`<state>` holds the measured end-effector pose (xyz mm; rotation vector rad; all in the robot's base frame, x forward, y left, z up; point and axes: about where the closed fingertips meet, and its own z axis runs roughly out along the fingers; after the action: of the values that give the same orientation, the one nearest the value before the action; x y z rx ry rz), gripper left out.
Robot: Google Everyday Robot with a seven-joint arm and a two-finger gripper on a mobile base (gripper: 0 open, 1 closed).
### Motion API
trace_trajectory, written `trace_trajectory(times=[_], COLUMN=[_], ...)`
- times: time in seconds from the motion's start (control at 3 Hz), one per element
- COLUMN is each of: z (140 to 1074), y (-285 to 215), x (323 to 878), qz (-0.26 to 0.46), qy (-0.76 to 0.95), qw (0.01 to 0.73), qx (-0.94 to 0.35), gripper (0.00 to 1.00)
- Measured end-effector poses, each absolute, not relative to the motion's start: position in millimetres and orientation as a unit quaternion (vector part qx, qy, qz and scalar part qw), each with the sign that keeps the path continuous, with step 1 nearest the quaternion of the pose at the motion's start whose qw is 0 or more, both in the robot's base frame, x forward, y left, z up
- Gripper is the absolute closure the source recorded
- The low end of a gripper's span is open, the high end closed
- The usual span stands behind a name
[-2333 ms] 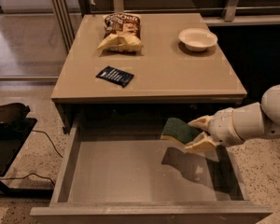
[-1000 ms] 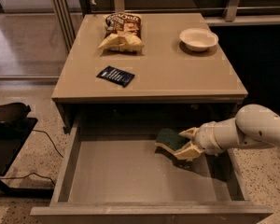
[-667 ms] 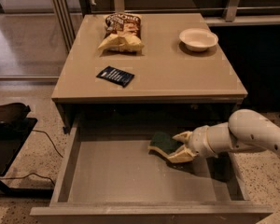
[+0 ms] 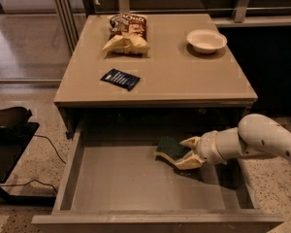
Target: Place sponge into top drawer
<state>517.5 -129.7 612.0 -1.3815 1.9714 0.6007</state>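
The top drawer (image 4: 111,188) is pulled wide open below the table top. The sponge (image 4: 168,147), dark green on top with a pale yellow edge, lies low inside the drawer at the back right, at or just above the bottom. My gripper (image 4: 185,152) reaches in from the right on a white arm. Its pale fingers (image 4: 189,142) are on both sides of the sponge's right end and are opening to let it go.
On the table top (image 4: 184,76) lie a flat dark blue packet (image 4: 120,78), a chip bag (image 4: 126,33) and a white bowl (image 4: 206,40). A dark stand (image 4: 9,130) with a cable is at the left on the floor.
My gripper has moved left and down into the drawer with the sponge, from above the drawer's right side to near its bottom.
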Motion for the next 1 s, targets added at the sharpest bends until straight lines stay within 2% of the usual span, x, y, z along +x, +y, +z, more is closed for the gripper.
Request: trace_trajectory(times=[0.67,1.0], z=[612.0,612.0], y=[-129.6,-129.6], x=[517.5,517.5], qz=[0.229,0.229], qy=[0.752,0.752], qw=[0.324,0.324], qx=[-0.527,-0.527], gripper=[0.12,0.00])
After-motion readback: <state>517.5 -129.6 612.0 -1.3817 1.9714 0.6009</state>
